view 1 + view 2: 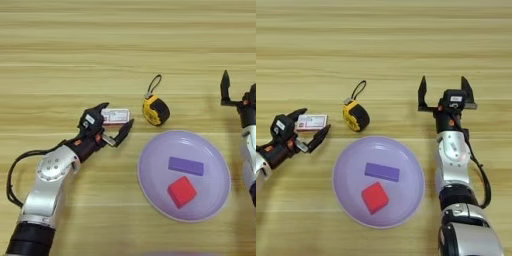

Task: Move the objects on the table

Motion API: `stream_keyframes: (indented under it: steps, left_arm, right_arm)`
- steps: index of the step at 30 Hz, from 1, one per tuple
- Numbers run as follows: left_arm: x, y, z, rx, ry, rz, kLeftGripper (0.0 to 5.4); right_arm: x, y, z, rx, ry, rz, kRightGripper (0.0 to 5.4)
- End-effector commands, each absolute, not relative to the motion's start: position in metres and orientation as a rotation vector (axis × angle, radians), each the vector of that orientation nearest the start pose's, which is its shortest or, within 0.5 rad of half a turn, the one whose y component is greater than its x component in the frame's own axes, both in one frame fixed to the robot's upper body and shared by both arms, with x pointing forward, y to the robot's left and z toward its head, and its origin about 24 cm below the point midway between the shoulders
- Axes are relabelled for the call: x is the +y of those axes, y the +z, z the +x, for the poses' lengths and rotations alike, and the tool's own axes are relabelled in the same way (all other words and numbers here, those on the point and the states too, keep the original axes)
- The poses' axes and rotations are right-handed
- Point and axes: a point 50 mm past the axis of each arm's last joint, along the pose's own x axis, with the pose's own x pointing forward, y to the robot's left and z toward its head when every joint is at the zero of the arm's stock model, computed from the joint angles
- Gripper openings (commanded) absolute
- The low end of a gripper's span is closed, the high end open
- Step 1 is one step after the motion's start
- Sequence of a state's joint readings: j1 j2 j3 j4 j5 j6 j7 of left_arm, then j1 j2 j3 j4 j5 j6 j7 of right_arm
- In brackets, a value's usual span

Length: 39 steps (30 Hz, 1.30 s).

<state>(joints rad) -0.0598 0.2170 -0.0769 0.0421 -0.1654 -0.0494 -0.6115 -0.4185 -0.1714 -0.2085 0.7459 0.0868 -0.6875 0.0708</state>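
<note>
The white card with a red label (115,116) is held up above the wooden surface (60,60), at 10 o'clock from the lavender plate (212,192), between the fingers of the left claw (113,122). It is judged light, thin and stiff, best pinched across its short edges. The red cube (181,191) and purple block (185,166) are seen inside the plate, a yellow tape measure (155,110) at its 12 o'clock. The right claw (445,93) is held released at 2 o'clock.

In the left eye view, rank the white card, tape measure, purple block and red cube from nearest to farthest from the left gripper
From the left gripper, nearest first:
1. White card, between its fingers.
2. Tape measure, just to its right.
3. Purple block, on the lavender plate.
4. Red cube, on the plate's near side.
</note>
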Motion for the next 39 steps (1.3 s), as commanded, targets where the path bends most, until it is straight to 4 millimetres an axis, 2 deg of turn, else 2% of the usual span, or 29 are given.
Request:
stream_keyframes:
  steps: [1,13,20,27,39]
  left_arm:
    - [0.136,0.066,0.259,-0.095,-0.8,0.078,4.33]
    - [0.119,0.084,0.261,-0.17,-1.094,0.065,4.33]
    - [0.1,0.088,0.253,-0.19,-1.284,0.071,4.33]
    - [0.078,0.083,0.252,-0.166,-1.394,0.087,4.33]
    - [0.057,0.066,0.261,-0.097,-1.444,0.113,4.33]
  right_arm:
    - [-0.21,0.06,0.313,-0.364,-0.104,-0.047,5.4]
    - [-0.206,0.06,0.313,-0.369,-0.102,-0.046,5.4]
    - [-0.204,0.06,0.314,-0.37,-0.103,-0.045,5.4]
    - [-0.201,0.061,0.314,-0.371,-0.102,-0.042,5.4]
    - [-0.198,0.061,0.312,-0.377,-0.101,-0.044,5.4]
